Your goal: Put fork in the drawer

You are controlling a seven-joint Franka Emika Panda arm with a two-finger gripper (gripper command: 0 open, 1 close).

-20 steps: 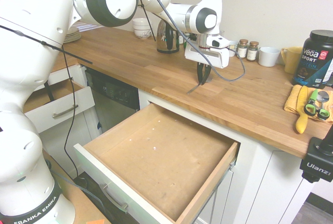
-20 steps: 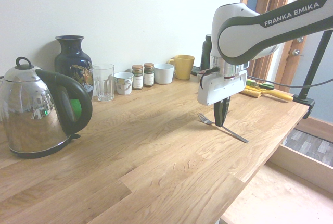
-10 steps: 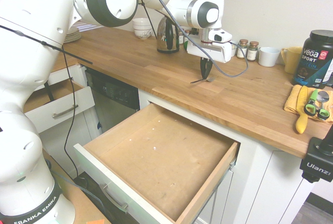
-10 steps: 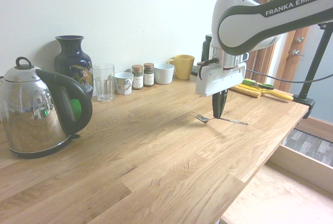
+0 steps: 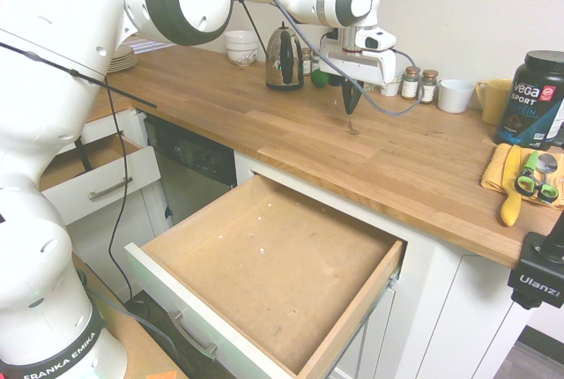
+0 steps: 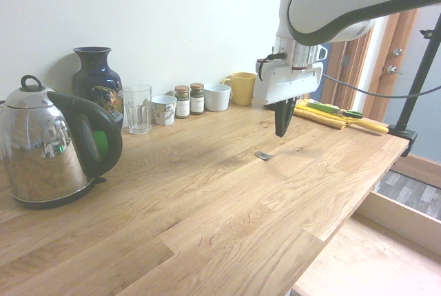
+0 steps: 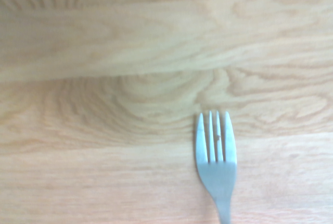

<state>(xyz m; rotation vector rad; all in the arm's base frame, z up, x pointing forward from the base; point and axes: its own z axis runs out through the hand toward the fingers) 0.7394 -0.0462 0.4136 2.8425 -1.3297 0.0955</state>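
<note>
Above the fork (image 7: 217, 177), the fingers (image 5: 351, 97) hover inside the countertop edge (image 5: 370, 201).

"Where's the fork (image 5: 353, 130)?"
"On the worktop, below the pincer (image 5: 350, 112): slim, silver-grey metal, with four short tines. They and the neck look clear from close up, but the handle is hard to follow from across the room."
"Is it touching the wood?"
"Yes."
"And the drawer (image 5: 273, 264)?"
"Pulled open below the worktop's front edge. It's wide and shallow, light brown wood inside, with a white front and a metal bar handle (image 5: 192, 335). A few small white specks (image 5: 261, 251) lie on its bottom."
</note>
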